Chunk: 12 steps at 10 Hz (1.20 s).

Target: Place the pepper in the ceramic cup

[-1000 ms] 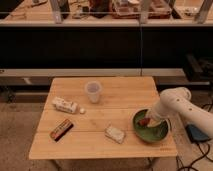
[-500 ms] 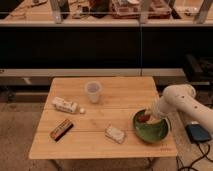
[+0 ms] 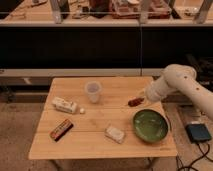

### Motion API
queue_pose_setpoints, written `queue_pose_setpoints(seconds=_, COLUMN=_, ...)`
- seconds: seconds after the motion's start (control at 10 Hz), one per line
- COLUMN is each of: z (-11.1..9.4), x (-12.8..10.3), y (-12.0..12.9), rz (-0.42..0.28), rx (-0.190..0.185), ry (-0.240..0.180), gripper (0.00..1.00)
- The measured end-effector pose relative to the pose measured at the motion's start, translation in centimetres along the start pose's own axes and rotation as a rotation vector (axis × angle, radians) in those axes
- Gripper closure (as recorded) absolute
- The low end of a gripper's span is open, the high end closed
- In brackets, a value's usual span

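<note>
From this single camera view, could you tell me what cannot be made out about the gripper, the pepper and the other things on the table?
- Gripper, above the table's right side near the green bowl: too small, merging with the arm, to show how it meets the pepper.
- White packet, dark bar, pale block: labels too blurred to read.

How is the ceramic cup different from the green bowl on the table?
The ceramic cup is pale and tall; the green bowl is dark green, wide and shallow. The cup stands near the table's far middle, the bowl at the near right, below the gripper holding the pepper. Both stand upright with nothing visible inside.
</note>
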Motion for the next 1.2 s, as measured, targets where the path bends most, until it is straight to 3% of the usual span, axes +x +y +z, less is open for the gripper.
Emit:
queue_pose_setpoints(seconds=0.1, z=0.2, x=-0.9, y=-1.7, rz=-0.030, rx=-0.012, ry=-0.004, gripper=0.70)
queue_pose_setpoints(seconds=0.4, z=1.4, x=-4.4, y=-9.1, rz=-0.143, rx=-0.047, ry=0.043, gripper=0.70)
queue_pose_setpoints(seconds=0.6, z=2.1, x=-6.9, y=-13.4, rz=-0.203, rx=-0.047, ry=0.080, gripper=0.70)
queue_pose_setpoints(seconds=0.8, z=3.1, x=-9.5, y=-17.0, rz=-0.246, rx=-0.036, ry=0.089, gripper=0.70)
queue_pose_setpoints(seconds=1.0, z=4.8, x=-10.9, y=-18.1, rz=-0.275, rx=-0.045, ry=0.088, gripper=0.70)
queue_pose_setpoints(seconds=1.2, z=7.9, x=-11.8, y=-19.1, rz=-0.303, rx=-0.057, ry=0.086, gripper=0.70)
